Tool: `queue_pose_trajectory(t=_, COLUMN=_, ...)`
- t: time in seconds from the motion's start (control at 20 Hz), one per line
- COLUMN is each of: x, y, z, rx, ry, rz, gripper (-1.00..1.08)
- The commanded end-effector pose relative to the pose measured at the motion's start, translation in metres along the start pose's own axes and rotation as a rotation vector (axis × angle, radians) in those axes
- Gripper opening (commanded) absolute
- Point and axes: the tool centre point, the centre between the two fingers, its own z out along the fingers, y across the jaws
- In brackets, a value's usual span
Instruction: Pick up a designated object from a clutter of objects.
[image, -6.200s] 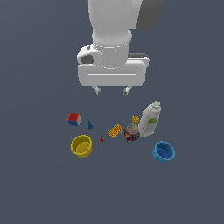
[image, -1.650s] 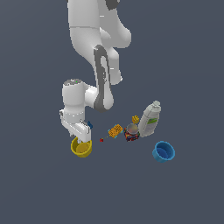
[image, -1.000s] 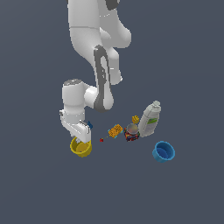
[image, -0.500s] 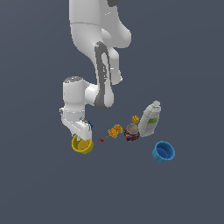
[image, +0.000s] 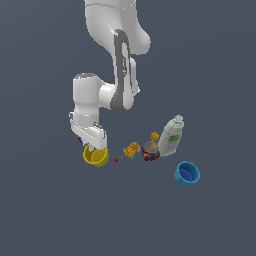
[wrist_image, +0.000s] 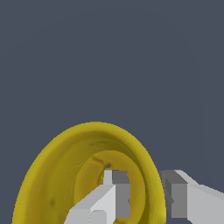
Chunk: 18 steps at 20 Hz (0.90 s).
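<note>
one tool (wrist_image: 144, 192) finger inside the yellow cup (image: 95, 156), one outside.

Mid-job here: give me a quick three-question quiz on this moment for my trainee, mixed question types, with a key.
1. True or false: one finger of the gripper is inside the yellow cup and the other is outside its wall.
2. Which item stands nearest the white bottle? A) the yellow cup B) the blue cup C) the small toys
3. Fill in: in the exterior view, the blue cup lies to the ____ of the yellow cup.

Key: 1 true; 2 C; 3 right.
</note>
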Motion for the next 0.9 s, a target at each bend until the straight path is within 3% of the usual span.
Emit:
queue_pose_trajectory(t=0.0, x=-0.001, y=-0.003, z=-0.019, rx=0.002, ry=0.003, rz=0.001, gripper=-1.0)
queue_pose_trajectory(t=0.85, x=-0.013, y=-0.012, z=-0.123, rx=0.003, ry=0.002, rz=0.004, gripper=-1.0)
